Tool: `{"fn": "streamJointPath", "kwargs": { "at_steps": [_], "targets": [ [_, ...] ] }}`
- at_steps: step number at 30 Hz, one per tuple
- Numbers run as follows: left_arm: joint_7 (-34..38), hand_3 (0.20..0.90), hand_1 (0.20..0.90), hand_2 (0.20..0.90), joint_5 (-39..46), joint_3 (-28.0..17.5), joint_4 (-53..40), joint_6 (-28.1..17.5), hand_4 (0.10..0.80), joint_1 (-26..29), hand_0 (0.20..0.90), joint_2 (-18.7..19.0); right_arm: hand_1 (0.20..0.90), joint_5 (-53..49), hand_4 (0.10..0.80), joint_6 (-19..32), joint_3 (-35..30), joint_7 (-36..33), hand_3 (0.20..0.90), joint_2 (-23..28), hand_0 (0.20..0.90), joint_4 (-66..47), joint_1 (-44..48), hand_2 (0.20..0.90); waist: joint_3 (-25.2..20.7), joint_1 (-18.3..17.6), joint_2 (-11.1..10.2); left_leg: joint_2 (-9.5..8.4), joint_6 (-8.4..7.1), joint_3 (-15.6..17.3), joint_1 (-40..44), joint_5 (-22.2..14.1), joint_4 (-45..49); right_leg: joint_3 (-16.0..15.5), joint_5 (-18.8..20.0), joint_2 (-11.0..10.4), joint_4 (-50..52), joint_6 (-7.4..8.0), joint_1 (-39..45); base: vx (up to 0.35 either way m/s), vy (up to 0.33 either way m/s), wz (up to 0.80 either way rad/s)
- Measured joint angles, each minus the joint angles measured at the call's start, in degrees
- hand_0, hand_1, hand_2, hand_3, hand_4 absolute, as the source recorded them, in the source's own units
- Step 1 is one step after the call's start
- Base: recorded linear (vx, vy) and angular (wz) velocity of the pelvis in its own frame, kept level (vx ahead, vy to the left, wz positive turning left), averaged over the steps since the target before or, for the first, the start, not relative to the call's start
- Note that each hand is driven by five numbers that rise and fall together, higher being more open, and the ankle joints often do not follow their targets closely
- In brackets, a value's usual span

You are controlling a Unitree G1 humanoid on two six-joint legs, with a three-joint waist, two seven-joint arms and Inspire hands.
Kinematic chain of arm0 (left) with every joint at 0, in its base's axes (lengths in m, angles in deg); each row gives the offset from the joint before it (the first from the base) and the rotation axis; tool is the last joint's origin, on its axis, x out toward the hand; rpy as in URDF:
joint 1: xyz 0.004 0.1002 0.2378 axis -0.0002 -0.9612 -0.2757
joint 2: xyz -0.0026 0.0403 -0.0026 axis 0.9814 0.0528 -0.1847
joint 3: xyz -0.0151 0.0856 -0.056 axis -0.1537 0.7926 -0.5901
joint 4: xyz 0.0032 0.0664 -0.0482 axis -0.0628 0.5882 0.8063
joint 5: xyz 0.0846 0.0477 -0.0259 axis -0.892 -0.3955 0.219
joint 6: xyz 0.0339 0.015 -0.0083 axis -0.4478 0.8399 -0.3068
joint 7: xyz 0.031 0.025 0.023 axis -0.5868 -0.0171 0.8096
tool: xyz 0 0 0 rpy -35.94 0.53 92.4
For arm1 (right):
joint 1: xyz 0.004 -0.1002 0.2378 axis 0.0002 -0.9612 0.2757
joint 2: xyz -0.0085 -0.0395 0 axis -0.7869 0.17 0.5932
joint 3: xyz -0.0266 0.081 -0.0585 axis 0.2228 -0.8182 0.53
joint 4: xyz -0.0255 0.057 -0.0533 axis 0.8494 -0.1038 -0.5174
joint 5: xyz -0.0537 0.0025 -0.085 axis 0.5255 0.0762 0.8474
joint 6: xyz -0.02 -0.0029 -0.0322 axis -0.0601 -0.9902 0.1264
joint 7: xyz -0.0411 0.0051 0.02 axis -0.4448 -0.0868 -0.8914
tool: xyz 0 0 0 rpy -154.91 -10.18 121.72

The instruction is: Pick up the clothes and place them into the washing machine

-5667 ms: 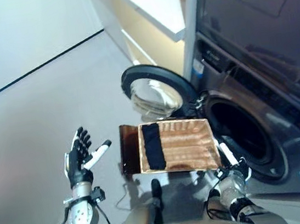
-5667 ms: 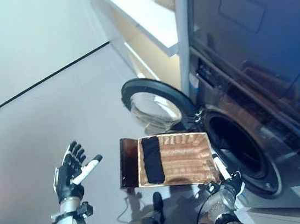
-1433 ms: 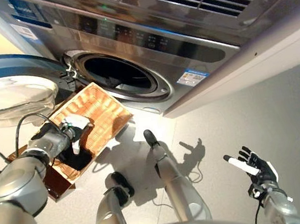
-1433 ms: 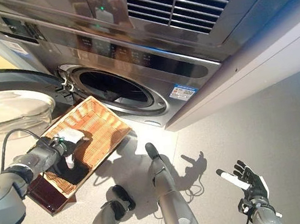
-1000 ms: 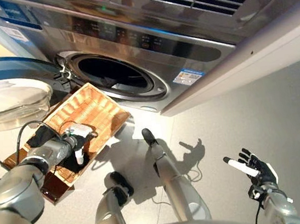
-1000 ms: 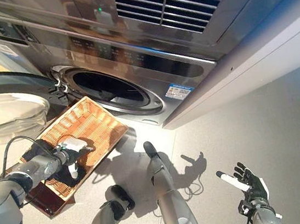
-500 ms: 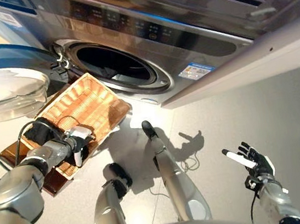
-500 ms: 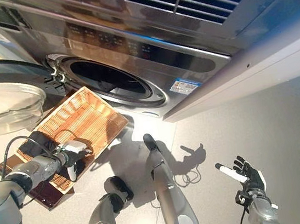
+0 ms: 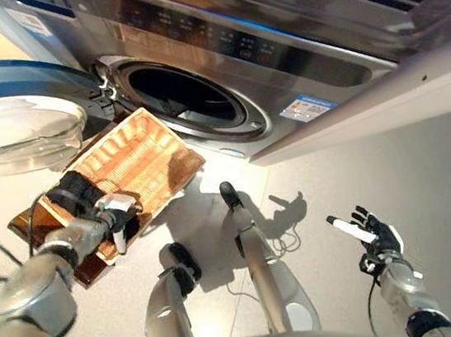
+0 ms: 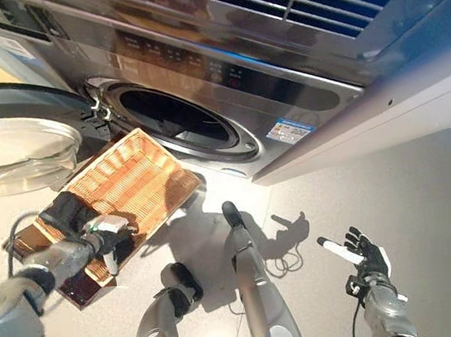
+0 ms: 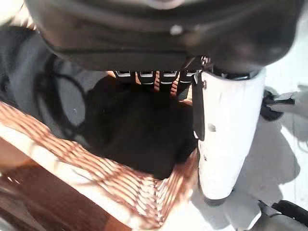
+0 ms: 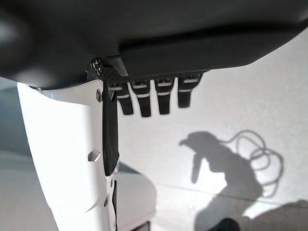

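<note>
A dark cloth (image 9: pixel 75 192) lies at the left end of the shallow wicker basket (image 9: pixel 144 150), which rests on a low dark brown box (image 9: pixel 26 218) before the washing machine's open drum (image 9: pixel 187 99). My left hand (image 9: pixel 115 214) is at the basket's near rim. In the left wrist view its straight fingers (image 11: pixel 149 79) point down over the dark cloth (image 11: pixel 139 130), and its white-covered thumb (image 11: pixel 224 130) hangs outside the rim (image 11: pixel 96 178). My right hand (image 9: pixel 376 236) is open and empty, out over the floor at the right.
The machine's round glass door (image 9: pixel 16 121) stands open to the left of the basket. The grey front of the machine (image 9: pixel 277 54) runs across the top of the view. Bare light floor (image 9: pixel 424 159) lies to the right.
The camera has shifted. My left hand has moved from over the floor left of the basket to its near rim beside the dark cloth. The right hand has stayed open.
</note>
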Motion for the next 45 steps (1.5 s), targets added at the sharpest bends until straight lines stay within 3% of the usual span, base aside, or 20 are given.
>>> {"fn": "streamJointPath", "kwargs": {
  "at_steps": [10,11,12,13,14,25,45],
  "targets": [
    [3.7,0.9,0.9,0.9,-3.6,-3.3,1.7,1.6,0.8,-6.1,0.9,-1.4,0.9,0.0,0.8,0.1,2.2,-0.4,0.9,-0.3,0.9,2.3,1.2,0.9,-0.1,0.9,0.2,-0.53,0.53,-0.3,-0.6,0.3,-0.3,-1.0,-0.8,-0.9,-1.3,1.0,0.0,-0.001,0.002,0.0],
    [3.8,0.837,0.837,0.837,-3.7,-4.0,1.7,1.6,0.755,-6.2,0.837,-1.5,0.9,0.0,0.8,0.0,2.2,-0.8,0.9,-0.5,0.9,2.3,1.2,0.9,-0.1,0.9,0.2,-0.52,0.57,-0.4,-0.6,0.4,-0.3,-1.1,-0.8,-1.0,-1.2,1.0,0.0,0.015,0.022,0.04],
    [3.8,0.724,0.724,0.724,-3.7,-4.4,1.7,1.7,0.675,-6.4,0.724,-1.5,0.9,0.0,0.8,0.1,2.2,-0.9,0.9,-0.6,0.9,2.2,1.2,0.9,-0.1,0.8,0.2,-0.55,0.55,-0.4,-0.6,0.4,-0.3,-1.2,-0.8,-1.0,-1.2,1.0,0.0,0.03,0.033,0.03],
    [3.9,0.538,0.538,0.538,-3.7,-4.4,1.7,1.7,0.541,-6.5,0.538,-1.5,0.9,0.0,0.8,0.1,2.2,-0.9,0.9,-0.6,0.9,2.3,1.2,0.9,-0.1,0.8,0.2,-0.56,0.52,-0.4,-0.6,0.4,-0.3,-1.1,-0.8,-1.0,-1.2,0.99,0.0,0.0,0.0,0.0],
    [4.2,0.2,0.2,0.2,-3.7,-4.6,1.7,1.7,0.3,-6.5,0.2,-1.5,0.9,0.0,0.8,0.1,2.2,-0.9,0.9,-0.6,0.9,2.2,1.2,0.9,-0.1,0.8,0.2,-0.57,0.5,-0.4,-0.6,0.4,-0.3,-1.1,-0.8,-1.0,-1.2,0.98,0.0,0.0,0.0,0.0],
    [4.7,0.2,0.2,0.2,-4.4,-4.8,2.1,2.9,0.3,-7.6,0.2,-1.9,0.9,0.0,0.8,0.3,2.2,-0.9,0.9,-1.0,0.9,-0.1,1.6,0.9,0.0,0.8,-0.1,-0.83,0.43,-0.6,-0.7,0.0,-0.7,-1.1,0.0,-0.7,-1.0,0.01,-0.3,0.009,0.005,0.01],
    [5.0,0.2,0.2,0.2,-7.1,-3.8,3.3,4.4,0.3,-7.3,0.2,-3.6,0.9,0.0,0.8,0.3,2.8,-1.3,0.9,-1.7,0.9,-0.7,1.5,0.9,-1.8,1.0,0.0,-1.47,0.25,-0.2,-0.2,0.1,-1.2,-0.9,0.1,-0.7,-1.0,-0.03,-0.5,0.008,-0.003,-0.01]
  ]
}}
